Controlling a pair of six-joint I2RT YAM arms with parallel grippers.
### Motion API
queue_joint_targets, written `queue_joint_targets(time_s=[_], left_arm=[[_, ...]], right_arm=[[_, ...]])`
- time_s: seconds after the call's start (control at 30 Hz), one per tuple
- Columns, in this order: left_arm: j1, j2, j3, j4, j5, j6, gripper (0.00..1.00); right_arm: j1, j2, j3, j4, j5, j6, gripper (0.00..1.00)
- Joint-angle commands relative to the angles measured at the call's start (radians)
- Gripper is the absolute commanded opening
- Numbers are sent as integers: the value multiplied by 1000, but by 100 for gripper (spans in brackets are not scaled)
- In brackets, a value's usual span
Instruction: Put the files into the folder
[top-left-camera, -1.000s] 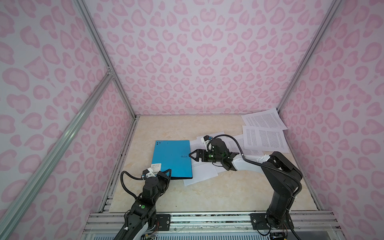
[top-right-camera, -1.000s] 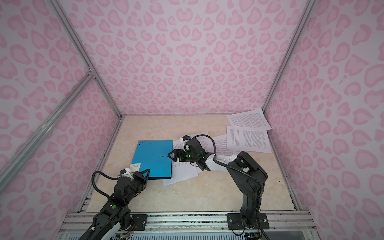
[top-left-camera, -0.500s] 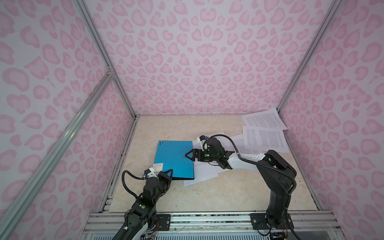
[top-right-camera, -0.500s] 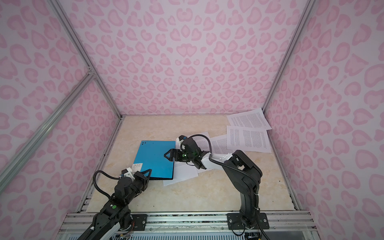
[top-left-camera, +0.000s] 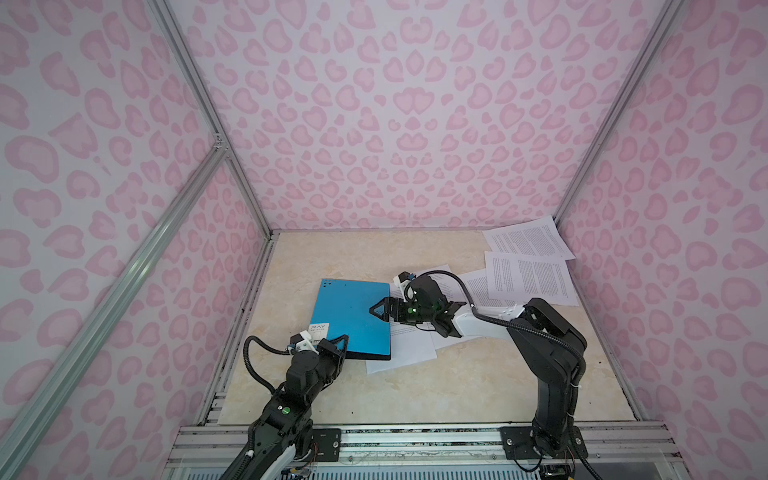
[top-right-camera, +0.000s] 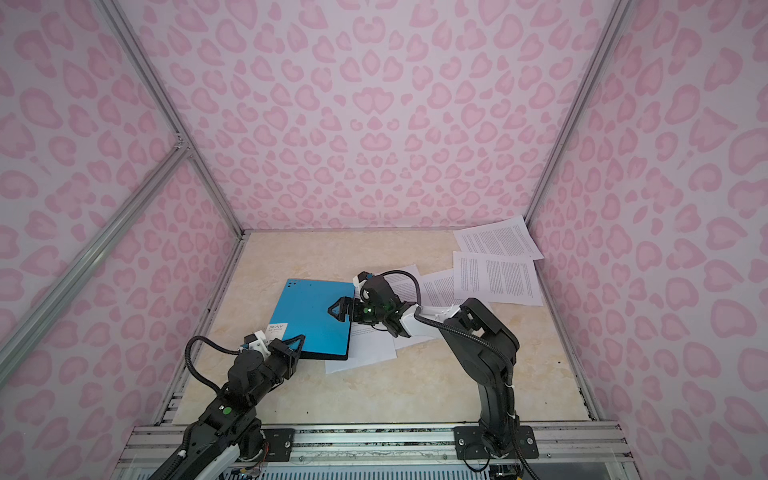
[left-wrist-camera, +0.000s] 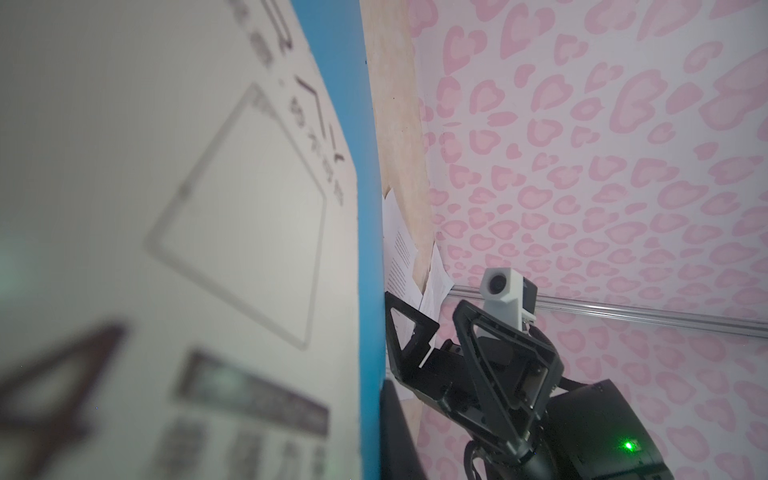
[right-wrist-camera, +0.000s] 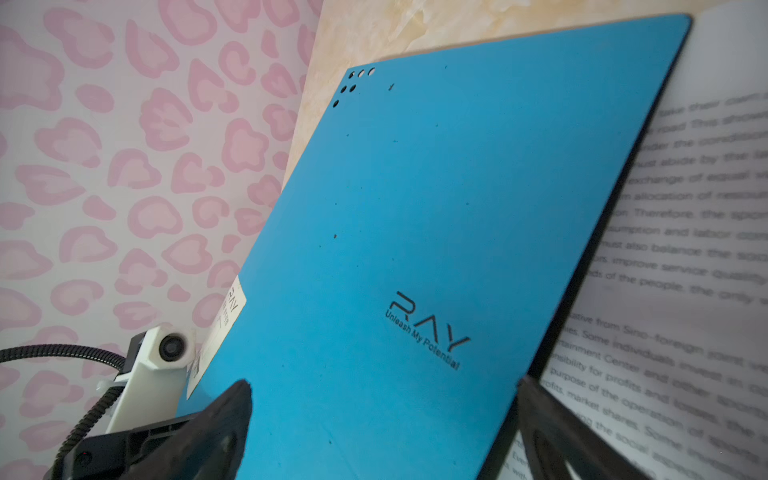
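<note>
With the thin bright-blue folder closed near the surface's left edge, left fingers pressed together at its front corner, the wide right fingers should lift only its top cover.

Matte black jointed arms, one with a white forearm link; triangular open-frame fingers; white wrist-camera housings; ribbed black cables; green status lights; black base plate held by screws.

Pink-spotted walls, beige marble floor
</note>
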Motion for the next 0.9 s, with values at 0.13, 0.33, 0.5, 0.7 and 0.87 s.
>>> queue_joint_targets(time_s=[0.13,0.33,0.5,0.7,0.87], left_arm=[[-2,-14,34,45,20,3,3],[-7,12,40,67,28,5,3],[-16,26,26,100,26,2,3],[-19,26,24,125,17,18,3],[-20,57,29,136,9,59,8]], right_arm=[[-2,25,-23,107,-37,85,98],[-2,29,-31,154,-48,115,98],[-9,38,-12,170,-60,139,84],[-33,74,-23,305,-84,214,53],[-54,67,-38,365,-78,243,23]])
